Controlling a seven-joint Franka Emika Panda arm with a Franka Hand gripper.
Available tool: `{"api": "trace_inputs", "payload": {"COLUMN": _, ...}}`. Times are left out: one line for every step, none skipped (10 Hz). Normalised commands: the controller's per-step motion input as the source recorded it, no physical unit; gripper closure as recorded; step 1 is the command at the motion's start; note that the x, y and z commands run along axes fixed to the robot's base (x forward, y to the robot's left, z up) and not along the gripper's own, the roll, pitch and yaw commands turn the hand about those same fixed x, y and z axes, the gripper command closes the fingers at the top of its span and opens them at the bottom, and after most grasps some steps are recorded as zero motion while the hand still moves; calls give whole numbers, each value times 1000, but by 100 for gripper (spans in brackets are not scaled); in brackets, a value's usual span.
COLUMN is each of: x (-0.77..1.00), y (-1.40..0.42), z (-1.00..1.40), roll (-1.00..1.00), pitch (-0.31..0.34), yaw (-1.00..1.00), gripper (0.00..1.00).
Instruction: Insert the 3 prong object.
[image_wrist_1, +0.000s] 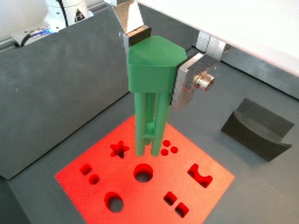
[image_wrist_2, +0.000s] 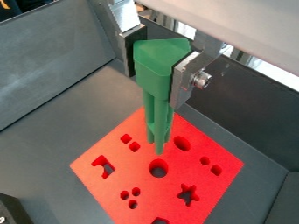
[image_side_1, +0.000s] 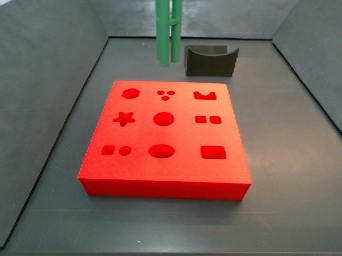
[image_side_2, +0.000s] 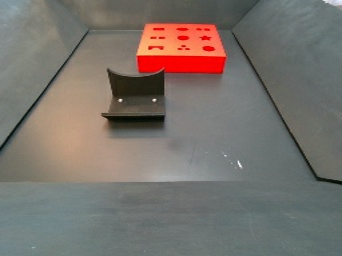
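My gripper (image_wrist_1: 158, 63) is shut on the head of the 3 prong object (image_wrist_1: 149, 105), a long bright green piece of parallel rods, seen in both wrist views (image_wrist_2: 156, 96). The piece hangs upright, prongs down, above the red block (image_wrist_1: 82, 179). Its lower end shows near the three small round holes (image_wrist_1: 170, 147) and the round hole (image_wrist_1: 143, 173). In a side view the green piece (image_side_1: 170, 30) hangs from the upper edge above the block's far side (image_side_1: 166, 165); the gripper is out of frame there. The other side view shows the block (image_side_2: 183, 62) but not the piece.
The red block has several differently shaped holes, among them a star (image_side_1: 124, 119) and a rectangle (image_side_1: 214, 153). A dark grey U-shaped block (image_side_1: 210, 60) stands on the floor behind it, also seen in other views (image_side_2: 134, 95) (image_wrist_1: 260, 127). Grey walls enclose the floor.
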Motion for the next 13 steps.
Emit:
{"api": "trace_inputs", "payload": {"x": 323, "y": 483, "z": -191, "roll": 0, "pitch": -7, "yaw": 0, "gripper": 100}}
{"api": "trace_inputs", "payload": {"x": 491, "y": 689, "z": -234, "roll": 21, "pitch": 0, "yaw": 154, "gripper": 100}}
{"api": "trace_inputs", "payload": {"x": 294, "y": 463, "z": -240, "roll": 40, "pitch": 0, "yaw": 437, "gripper": 100}}
{"api": "trace_inputs", "payload": {"x": 329, "y": 431, "z": -294, "roll": 20, "pitch": 0, "yaw": 449, "gripper": 100}}
{"api": "trace_inputs", "payload": {"x": 346, "y": 377, "z": -280, "roll": -1, "pitch": -19, "yaw": 337, "gripper": 100}}
{"api": "trace_inputs", "payload": {"x": 0, "y": 40, "z": -360, "roll": 51, "pitch": -103, "yaw": 297, "gripper": 100}}
{"api": "trace_inputs", "payload": {"x": -211, "y": -37, "z": -757, "roll": 233, "pitch": -56, "yaw": 40, "gripper": 100}}
{"api": "trace_inputs", "payload": {"x": 106, "y": 49, "z": -554, "roll": 234, "pitch": -107, "yaw": 280, "gripper": 100}}
{"api": "trace_inputs", "payload": {"x": 123, "y": 109, "z": -489, "roll": 287, "pitch": -126, "yaw": 531, "gripper": 100}}
{"api": "trace_inputs", "payload": {"x": 83, "y": 9, "z": -529, "roll": 309, "pitch": -119, "yaw": 520, "gripper": 100}}
{"api": "trace_inputs", "payload": {"x": 0, "y": 0, "z": -520, "roll": 219, "pitch": -86, "yaw": 394, "gripper": 100}}
{"api": "trace_inputs", "payload": {"x": -114, "y": 0, "z": -437, "roll": 127, "pitch": -47, "yaw": 391, "gripper": 100}}
{"api": "trace_inputs", "payload": {"x": -266, "y": 0, "z": -357, "roll": 93, "pitch": 0, "yaw": 274, "gripper": 100}}
